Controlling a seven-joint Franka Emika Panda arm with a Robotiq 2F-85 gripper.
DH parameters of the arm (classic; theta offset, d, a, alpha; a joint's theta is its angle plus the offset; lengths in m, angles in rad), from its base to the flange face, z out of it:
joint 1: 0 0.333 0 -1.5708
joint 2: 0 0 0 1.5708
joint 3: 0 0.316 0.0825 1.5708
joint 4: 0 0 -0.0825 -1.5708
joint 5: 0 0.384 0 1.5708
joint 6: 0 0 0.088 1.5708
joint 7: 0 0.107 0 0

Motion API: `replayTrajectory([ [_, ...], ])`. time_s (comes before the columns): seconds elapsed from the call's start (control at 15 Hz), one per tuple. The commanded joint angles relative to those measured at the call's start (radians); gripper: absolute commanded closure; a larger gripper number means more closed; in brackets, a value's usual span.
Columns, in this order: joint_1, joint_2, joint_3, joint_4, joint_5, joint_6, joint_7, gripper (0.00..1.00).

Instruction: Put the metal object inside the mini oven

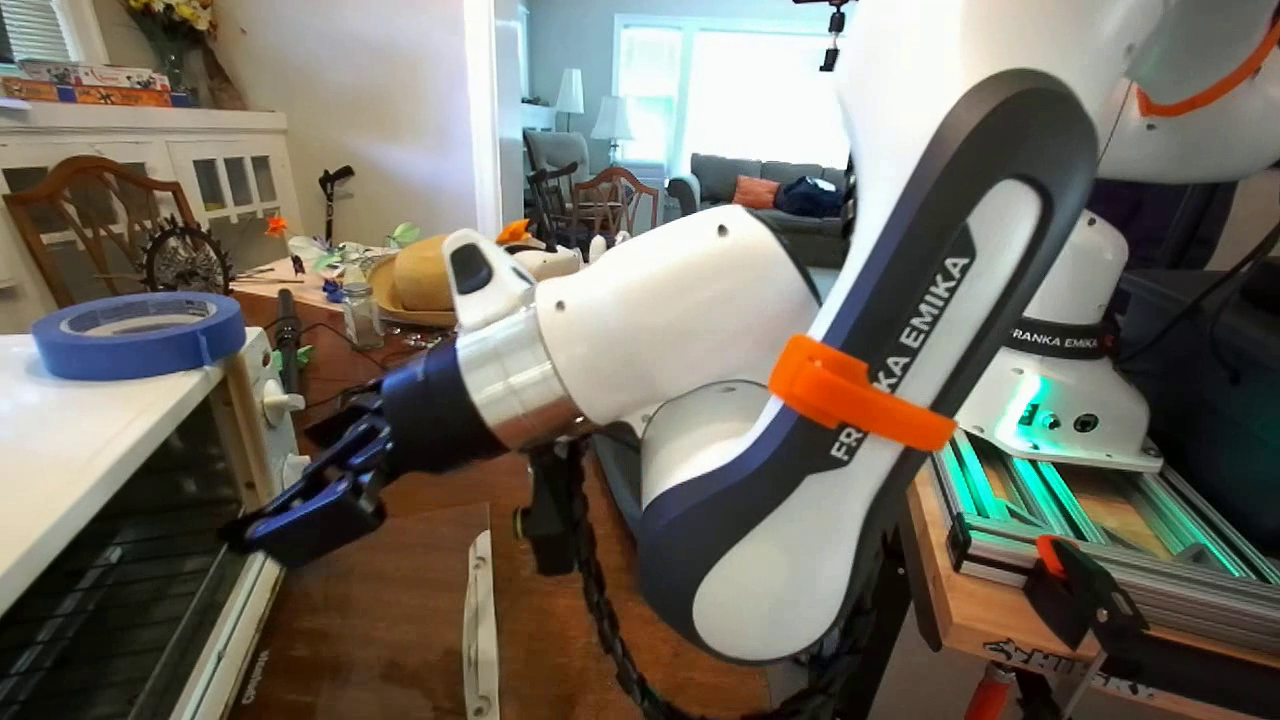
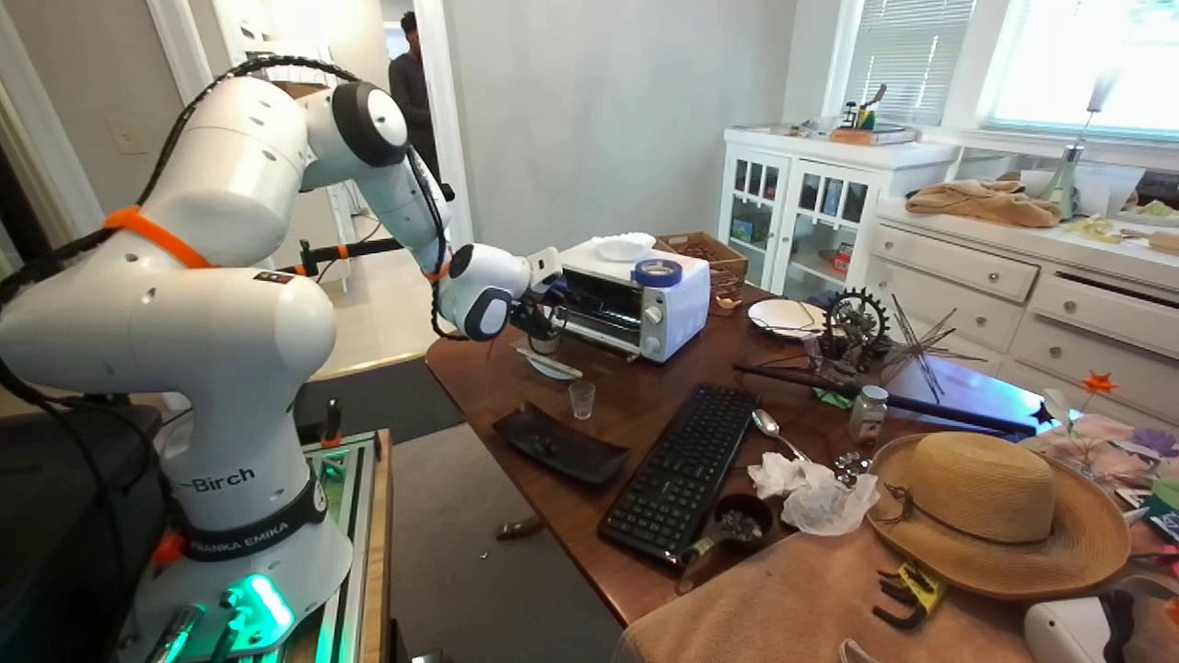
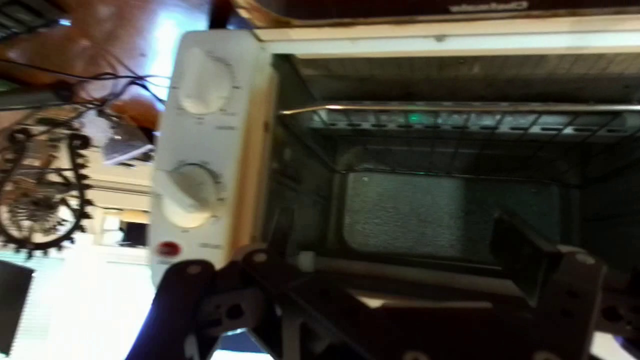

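Hovering with gripper unclasped right at the front of the mini oven — released, with jaws spread far apart before the dark interior in the wrist view. Hard to tell about any contact with the oven from these angles. Can make out, past the jaws, a lowered door, a wire rack inside and two white knobs on the front. Can see the dark metal tray out on the table — lying flat near the edge, well apart from gripper and oven, and just beside a black keyboard. Near the tray, on the side toward the oven, notice a small clear glass, upright. Atop the oven, in both exterior views, find a roll of blue tape, lying flat; near that, in an exterior view, also a white dish. Beyond the keyboard, can pick out a spoon, a lidded jar and, farther along, a straw hat.
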Motion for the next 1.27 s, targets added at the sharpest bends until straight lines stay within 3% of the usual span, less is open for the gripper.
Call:
replayTrajectory([
  [0.0, 0.115, -0.205, -0.033, -0.251, 0.244, -0.081, -0.150, 0.00],
  [0.33, 0.240, -0.469, -0.131, -0.482, 0.441, -0.253, -0.374, 0.00],
  [0.53, 0.242, -0.629, -0.164, -0.575, 0.400, -0.347, -0.448, 0.00],
  [0.87, 0.163, -0.835, -0.161, -0.648, 0.255, -0.492, -0.478, 0.00],
  [1.07, 0.140, -0.818, -0.183, -0.653, 0.266, -0.658, -0.474, 0.00],
  [1.13, -0.045, -0.827, 0.008, -0.658, 0.088, -0.549, -0.311, 0.00],
  [1.2, 0.145, -0.809, -0.176, -0.633, 0.273, -0.614, -0.468, 0.00],
])
